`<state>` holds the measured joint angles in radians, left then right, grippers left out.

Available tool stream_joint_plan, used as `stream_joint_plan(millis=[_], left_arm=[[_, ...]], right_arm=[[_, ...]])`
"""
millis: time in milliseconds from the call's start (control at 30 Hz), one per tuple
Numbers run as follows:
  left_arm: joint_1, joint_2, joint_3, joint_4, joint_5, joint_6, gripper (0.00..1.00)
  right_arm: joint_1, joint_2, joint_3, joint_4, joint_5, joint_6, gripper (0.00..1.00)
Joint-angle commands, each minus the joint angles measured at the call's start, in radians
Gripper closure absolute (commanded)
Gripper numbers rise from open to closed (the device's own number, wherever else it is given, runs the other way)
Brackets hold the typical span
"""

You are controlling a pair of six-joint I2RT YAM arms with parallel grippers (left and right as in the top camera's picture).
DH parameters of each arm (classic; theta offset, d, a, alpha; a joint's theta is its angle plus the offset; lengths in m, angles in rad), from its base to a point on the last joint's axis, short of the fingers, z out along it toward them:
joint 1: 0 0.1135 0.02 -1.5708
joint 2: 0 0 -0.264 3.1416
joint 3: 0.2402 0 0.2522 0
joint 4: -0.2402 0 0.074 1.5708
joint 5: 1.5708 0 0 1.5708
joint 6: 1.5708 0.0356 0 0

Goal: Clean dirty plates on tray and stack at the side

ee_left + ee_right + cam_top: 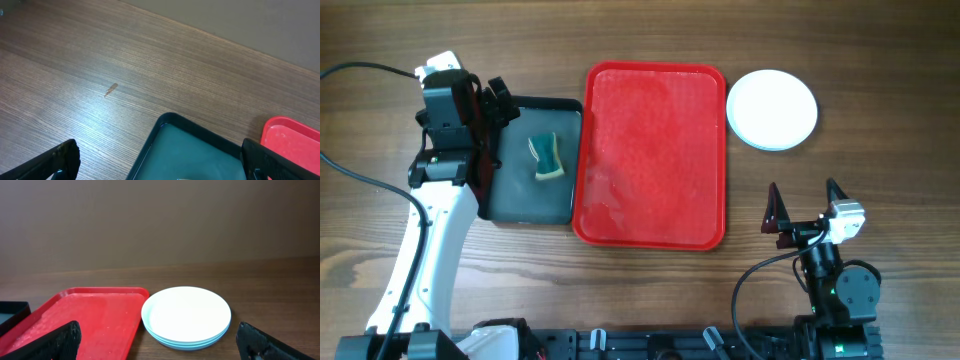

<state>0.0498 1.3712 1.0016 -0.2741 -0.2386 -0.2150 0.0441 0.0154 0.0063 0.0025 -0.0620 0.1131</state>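
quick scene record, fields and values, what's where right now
tray: red, no plates on it
plates: stacked on the table right of tray, white on top, pale blue below
black tray: left of tray, holds sponge
left pincer: open, empty, over black tray's corner
right pincer: open, empty, facing plates

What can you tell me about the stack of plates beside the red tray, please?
The stack of plates sits flat on the wooden table, close beside the far right corner of the red tray. The top plate is white, round, shallow, smooth and looks clean; pale blue rims of the plates beneath show in the right wrist view. Nothing lies on it.
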Motion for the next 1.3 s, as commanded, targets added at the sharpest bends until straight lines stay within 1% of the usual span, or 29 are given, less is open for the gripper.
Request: stream_joint_plan(millis=[0, 600, 700, 833, 933, 1133, 1267], left_arm=[[0.005, 0.004, 0.0, 0.002, -0.005, -0.005, 0.0], [0.005, -0.013, 0.0, -0.003, -0.005, -0.005, 0.0], [0.005, -0.093, 0.0, -0.065, -0.005, -0.005, 0.0], [0.005, -0.265, 0.0, -0.177, -0.005, -0.005, 0.0], [0.005, -0.36, 0.0, -0.203, -0.005, -0.005, 0.0], [0.005, -0.442, -0.001, -0.207, -0.006, -0.005, 0.0], [0.005, -0.5, -0.001, -0.306, -0.005, -0.005, 0.0]], right_arm=[[-0.005, -0.012, -0.002, 0.0, 0.018, 0.021, 0.0], [-0.005, -0.012, -0.002, 0.0, 0.018, 0.02, 0.0], [-0.005, -0.012, -0.002, 0.0, 0.018, 0.021, 0.0], [-0.005, -0.012, -0.002, 0.0, 0.018, 0.021, 0.0], [-0.005, -0.012, -0.002, 0.0, 0.018, 0.02, 0.0], [-0.005, -0.012, -0.002, 0.0, 0.018, 0.02, 0.0], [-0.005, -0.012, -0.002, 0.0, 0.018, 0.02, 0.0]])
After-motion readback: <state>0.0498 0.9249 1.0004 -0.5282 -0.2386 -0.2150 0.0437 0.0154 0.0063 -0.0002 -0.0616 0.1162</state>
